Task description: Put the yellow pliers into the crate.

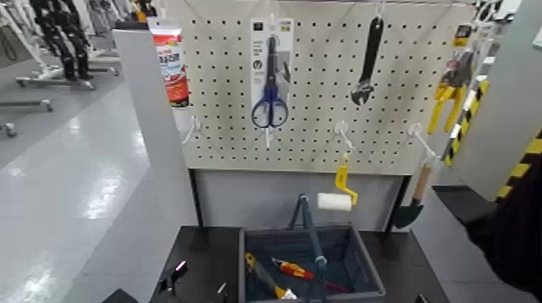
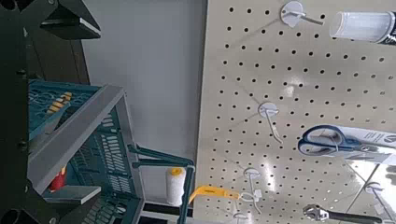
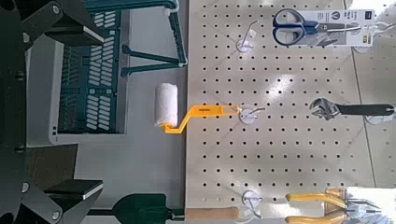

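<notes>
The yellow pliers [image 1: 448, 95] hang on their card at the pegboard's right end, handles down; the right wrist view shows them too [image 3: 322, 207]. The dark grey-blue crate [image 1: 363, 262] stands on the black table below the board, and a red-and-yellow screwdriver [image 1: 297, 271] lies inside it. My right gripper [image 3: 98, 110] is open and empty, held back from the board and well away from the pliers. My left gripper [image 2: 93, 107] is open and empty, low beside the crate [image 2: 65, 140].
On the pegboard [image 1: 323, 121] hang blue scissors [image 1: 268, 101], a black wrench [image 1: 367, 64], a yellow-handled paint roller [image 1: 337, 197], a trowel [image 1: 411, 208] and a red-and-white tube [image 1: 171, 64]. A grey post [image 1: 153, 129] stands left of the board.
</notes>
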Available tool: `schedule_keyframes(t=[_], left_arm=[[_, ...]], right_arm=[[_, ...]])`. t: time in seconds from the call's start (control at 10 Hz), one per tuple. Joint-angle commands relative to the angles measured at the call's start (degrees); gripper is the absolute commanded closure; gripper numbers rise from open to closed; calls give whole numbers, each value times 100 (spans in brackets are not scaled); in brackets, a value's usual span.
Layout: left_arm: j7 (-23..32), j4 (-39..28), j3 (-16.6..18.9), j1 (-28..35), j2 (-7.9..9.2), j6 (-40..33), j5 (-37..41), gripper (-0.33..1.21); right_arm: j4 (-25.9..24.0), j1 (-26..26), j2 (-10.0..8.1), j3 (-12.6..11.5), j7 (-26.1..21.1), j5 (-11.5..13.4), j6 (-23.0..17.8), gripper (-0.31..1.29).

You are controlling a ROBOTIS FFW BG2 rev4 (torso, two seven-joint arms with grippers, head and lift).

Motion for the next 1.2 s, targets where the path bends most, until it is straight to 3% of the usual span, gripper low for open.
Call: schedule_keyframes(t=[0.1, 0.4, 0.6, 0.9, 1.2], left_arm=[[-9, 18, 10, -13, -6, 0, 33, 13], [0, 44, 89, -21, -76, 0, 85, 13], [0, 44, 89, -30, -76, 0, 85, 13], [18, 62, 89, -39, -103, 0, 85, 13], [18, 80, 80, -65, -103, 0, 77, 13]], right_arm=[[0, 0, 3, -3, 0, 7, 0, 21], [-61, 0, -32, -74, 0, 156, 0, 22], [-369, -35, -41, -320, 9, 367, 238, 23], [-844, -220, -24, -979, 185, 174, 747, 22], [-1318, -554, -147, -1594, 598, -415, 1714, 22]])
